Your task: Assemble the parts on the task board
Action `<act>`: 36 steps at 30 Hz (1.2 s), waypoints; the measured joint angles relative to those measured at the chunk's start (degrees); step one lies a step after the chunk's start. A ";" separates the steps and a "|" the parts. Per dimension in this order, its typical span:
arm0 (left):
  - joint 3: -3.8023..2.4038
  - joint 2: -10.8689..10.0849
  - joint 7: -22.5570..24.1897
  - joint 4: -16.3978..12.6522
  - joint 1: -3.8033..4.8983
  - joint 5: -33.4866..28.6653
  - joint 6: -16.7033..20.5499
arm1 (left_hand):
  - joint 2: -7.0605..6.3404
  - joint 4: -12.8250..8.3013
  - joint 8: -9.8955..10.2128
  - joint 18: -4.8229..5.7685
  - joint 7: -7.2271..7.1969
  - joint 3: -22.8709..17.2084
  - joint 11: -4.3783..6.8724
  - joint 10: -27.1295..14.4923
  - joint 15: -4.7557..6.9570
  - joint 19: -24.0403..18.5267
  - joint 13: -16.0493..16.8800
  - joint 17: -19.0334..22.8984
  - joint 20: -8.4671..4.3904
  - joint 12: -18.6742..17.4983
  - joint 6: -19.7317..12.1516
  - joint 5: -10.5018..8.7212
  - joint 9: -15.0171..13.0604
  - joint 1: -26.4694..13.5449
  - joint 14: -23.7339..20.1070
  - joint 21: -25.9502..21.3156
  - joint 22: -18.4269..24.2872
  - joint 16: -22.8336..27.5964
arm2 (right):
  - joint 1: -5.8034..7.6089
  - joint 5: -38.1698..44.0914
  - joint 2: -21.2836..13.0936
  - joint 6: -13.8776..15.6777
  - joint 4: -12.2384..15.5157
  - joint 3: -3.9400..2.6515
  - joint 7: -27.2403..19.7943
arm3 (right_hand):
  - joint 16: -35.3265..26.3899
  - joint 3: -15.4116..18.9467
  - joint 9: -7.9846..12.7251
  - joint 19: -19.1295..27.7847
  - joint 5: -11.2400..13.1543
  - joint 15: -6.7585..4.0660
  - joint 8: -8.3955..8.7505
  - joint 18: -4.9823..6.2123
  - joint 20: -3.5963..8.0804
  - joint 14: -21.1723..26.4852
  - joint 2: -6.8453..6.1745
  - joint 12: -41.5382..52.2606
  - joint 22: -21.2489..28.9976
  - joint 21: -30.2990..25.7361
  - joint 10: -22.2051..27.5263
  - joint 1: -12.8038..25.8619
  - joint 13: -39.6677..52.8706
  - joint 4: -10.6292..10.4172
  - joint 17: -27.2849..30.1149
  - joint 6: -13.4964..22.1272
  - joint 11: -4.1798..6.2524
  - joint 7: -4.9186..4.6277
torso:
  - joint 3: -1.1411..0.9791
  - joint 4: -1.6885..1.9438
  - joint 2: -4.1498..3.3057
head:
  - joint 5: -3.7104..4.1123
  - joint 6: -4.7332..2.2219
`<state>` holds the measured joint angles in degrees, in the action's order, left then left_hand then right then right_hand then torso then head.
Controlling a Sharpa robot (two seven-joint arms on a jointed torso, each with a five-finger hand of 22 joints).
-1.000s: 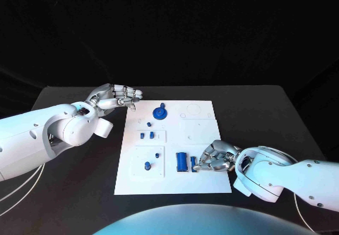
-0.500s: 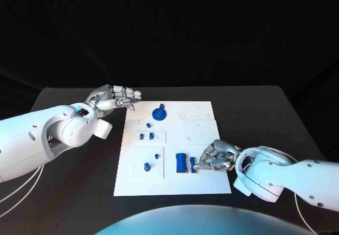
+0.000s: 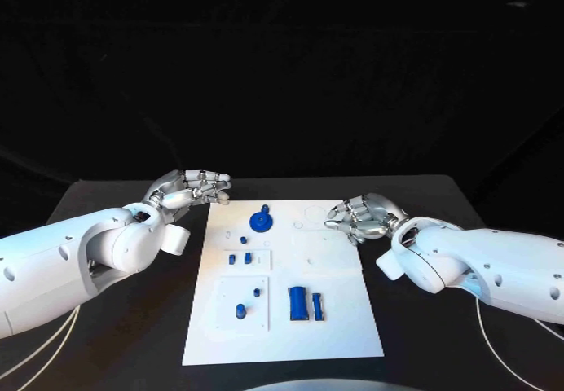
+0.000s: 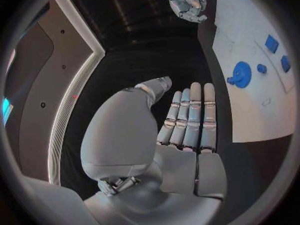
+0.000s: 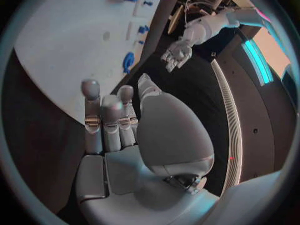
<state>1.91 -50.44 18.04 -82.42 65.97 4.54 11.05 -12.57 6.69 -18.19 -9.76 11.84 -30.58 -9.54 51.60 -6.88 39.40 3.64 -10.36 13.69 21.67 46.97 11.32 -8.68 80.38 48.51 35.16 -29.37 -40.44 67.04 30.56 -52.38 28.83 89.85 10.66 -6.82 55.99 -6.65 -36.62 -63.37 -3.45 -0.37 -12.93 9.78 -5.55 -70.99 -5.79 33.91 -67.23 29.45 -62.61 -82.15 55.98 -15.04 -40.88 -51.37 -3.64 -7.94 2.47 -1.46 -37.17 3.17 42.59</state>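
The task board (image 3: 288,285) lies in the middle of the desk (image 3: 129,326), long side running from the near edge to the far edge. The parts (image 3: 303,304) are on the board: a round disc part (image 3: 261,218) near the far left corner, small pieces down the left side, and two upright bars toward the near edge at the middle.

The left hand (image 3: 194,189) hovers off the board's far left corner, fingers (image 4: 190,112) extended side by side and holding nothing. The right hand (image 3: 367,216) hovers at the board's far right edge with fingers (image 5: 103,120) loosely curled; nothing is in its grasp.

Judged step: withdrawing the right hand from the narrow bar and opening it. Procedure for picking a part:
- Choose one part and its matching recess before descending.
- Assign the hand nearest that part; keep the other hand off the board.
- Descend vertically, spread the fingers either side of the part, and close only when centred.
- Avoid sweeping across neighbouring small pieces, which would likely shift easily.
- Lift straight up before travelling.
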 measured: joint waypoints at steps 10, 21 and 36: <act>0.07 6.79 6.21 10.64 -1.56 -8.48 3.38 | 0.29 1.65 0.75 0.01 -1.96 1.19 -1.82 2.39 -2.66 -0.70 0.00 2.89 2.53 -11.77 -0.68 0.00 0.25 0.54 -1.92 -18.21 12.67 19.81 | 0.71 -16.57 11.60 -0.86 -20.67 -1.07 -13.54 | -32.94 -12.01 8.47 10.37 0.00 6.28 5.22 0.00 -6.66 14.82 -3.04 -24.50 22.66 -23.68 3.31 -1.78 -35.79 -0.57 17.83 0.21 -4.57 -3.54 | -0.28 -0.01 1.24 | -0.91 -5.01; -0.06 7.63 7.19 10.44 -2.28 -9.67 4.90 | 9.09 -4.24 13.35 6.29 -9.04 22.20 6.19 -35.75 3.98 -28.05 -2.59 8.34 -8.84 -19.38 -33.40 -8.02 6.28 -21.11 -34.94 -31.11 25.20 35.27 | -0.34 -19.64 11.92 -0.36 -20.57 -2.61 -15.55 | -50.54 0.59 28.98 47.92 2.35 2.23 11.00 -6.73 1.86 54.70 3.01 -31.66 55.60 -28.24 39.44 21.90 -51.70 10.79 34.84 36.47 1.17 4.64 | -0.76 0.31 2.19 | -1.52 -6.44; -1.56 6.08 8.83 -4.40 -5.23 -7.29 21.71 | 12.30 -6.61 17.56 8.53 -11.53 29.63 9.23 -50.05 6.70 -38.17 -3.50 10.17 -13.28 -21.30 -45.69 -10.90 8.46 -73.76 -47.13 -34.56 29.04 39.79 | -6.32 -26.82 8.10 10.04 -1.72 -10.11 -19.42 | -55.30 5.95 36.01 61.88 3.01 0.57 12.51 -8.99 5.34 69.47 5.59 -33.54 66.28 -29.17 60.64 75.11 -55.63 14.74 40.39 49.89 3.59 7.61 | -2.38 1.40 5.77 | -3.16 -8.18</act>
<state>0.34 -44.36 26.87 -86.82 60.74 -2.75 32.77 -0.27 0.08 -0.63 -1.24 0.31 -0.95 -0.31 1.55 -0.18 1.23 0.15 -0.19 0.41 0.38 1.28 0.42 -0.22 6.63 1.38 0.60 -0.33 -0.65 60.72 3.73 -44.28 38.87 88.14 0.56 -26.25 0.69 -0.70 -0.61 -1.49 -0.44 0.20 -0.42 0.79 -0.22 -1.52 -0.20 0.38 -0.95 0.28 -1.98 -7.04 0.35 -0.30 -0.49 -1.47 -0.05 -0.33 0.09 -0.06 -31.40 0.01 34.40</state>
